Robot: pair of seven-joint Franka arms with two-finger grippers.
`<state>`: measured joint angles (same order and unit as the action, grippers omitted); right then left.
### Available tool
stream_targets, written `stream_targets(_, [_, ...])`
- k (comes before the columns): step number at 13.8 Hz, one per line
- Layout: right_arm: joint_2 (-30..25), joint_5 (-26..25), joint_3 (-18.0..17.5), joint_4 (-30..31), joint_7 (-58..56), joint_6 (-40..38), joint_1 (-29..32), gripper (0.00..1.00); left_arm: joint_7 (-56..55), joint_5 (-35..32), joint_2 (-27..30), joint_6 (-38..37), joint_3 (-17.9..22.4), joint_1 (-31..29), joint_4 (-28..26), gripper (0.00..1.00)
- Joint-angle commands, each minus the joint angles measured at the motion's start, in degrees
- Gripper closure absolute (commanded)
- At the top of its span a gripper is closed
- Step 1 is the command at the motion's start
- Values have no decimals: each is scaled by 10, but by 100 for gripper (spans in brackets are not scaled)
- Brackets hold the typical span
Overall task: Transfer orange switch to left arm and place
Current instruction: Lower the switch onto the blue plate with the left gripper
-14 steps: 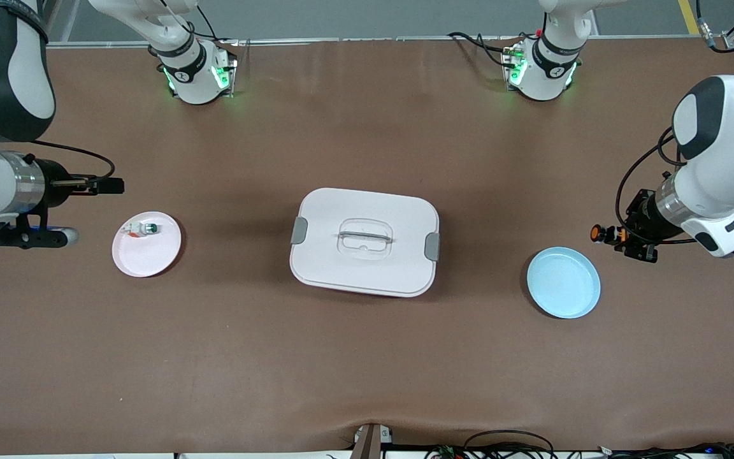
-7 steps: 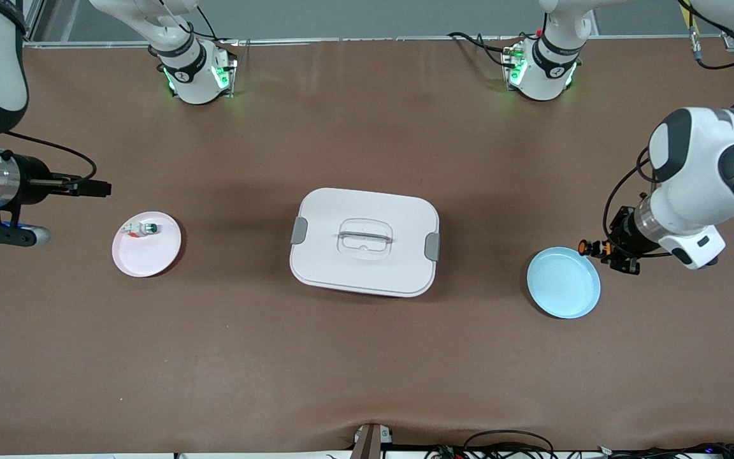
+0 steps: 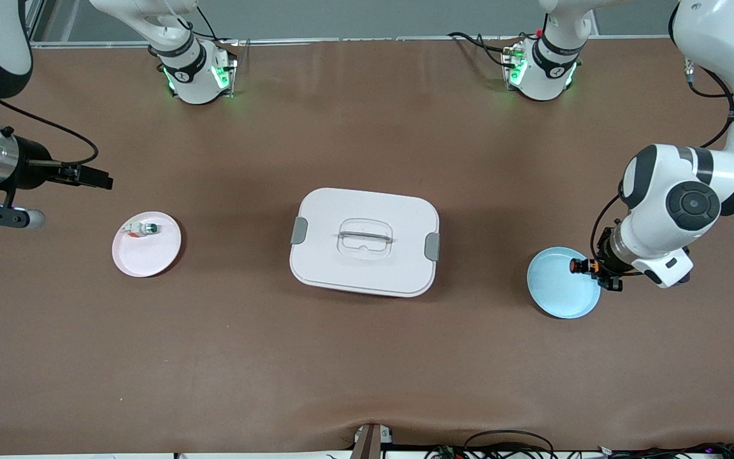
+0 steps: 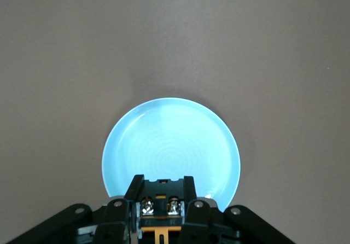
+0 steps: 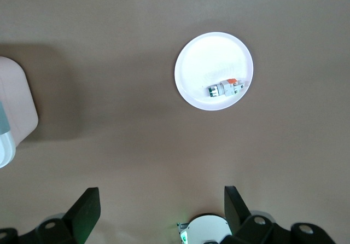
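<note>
fingers of the left gripper (image 3: 587, 269) are clamped on the tiny black orange switch (image 3: 578, 265), held over the rim of the round blue plate (image 3: 558, 290) at the right of the front frame; that plate carries nothing. fingers of the right gripper (image 5: 158, 214) stand spread and hold nothing, at the left edge of the front frame. round pink plate (image 3: 150, 252) holds a small white-and-green switch (image 3: 144, 228). large white lidded box (image 3: 364, 241) sits closed at centre.

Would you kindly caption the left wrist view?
Left pincer holds orange switch over blue plate rim.
</note>
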<state>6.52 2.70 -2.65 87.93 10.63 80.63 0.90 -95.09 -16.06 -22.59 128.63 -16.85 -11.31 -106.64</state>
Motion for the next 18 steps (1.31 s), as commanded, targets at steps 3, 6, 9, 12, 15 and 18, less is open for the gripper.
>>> stream_targets(3, [-41, 8, -2, 21, 8, 12, -2, 0, -31, -12, -31, 35, -3, -2, 8, 100])
stream_targets(6, [-41, -1, -3, 21, 8, 11, -15, 0, -32, -12, -47, 51, -3, -4, 8, 100])
stream_targets(9, [-54, -2, -1, 21, 9, 23, -25, 0, -32, -13, -61, 64, -2, -4, 8, 100])
stream_targets(12, [-59, -1, 3, 22, 9, 32, -21, 0, -32, -24, -80, 69, -1, -4, 7, 100])
stream_targets(15, [-66, -1, 3, 28, 9, 39, -20, 0, -31, -35, -90, 77, -1, -6, 2, 100])
stream_targets(18, [-74, 0, 4, 34, 9, 41, -18, 0, -31, -58, -97, 77, -1, -12, 0, 100])
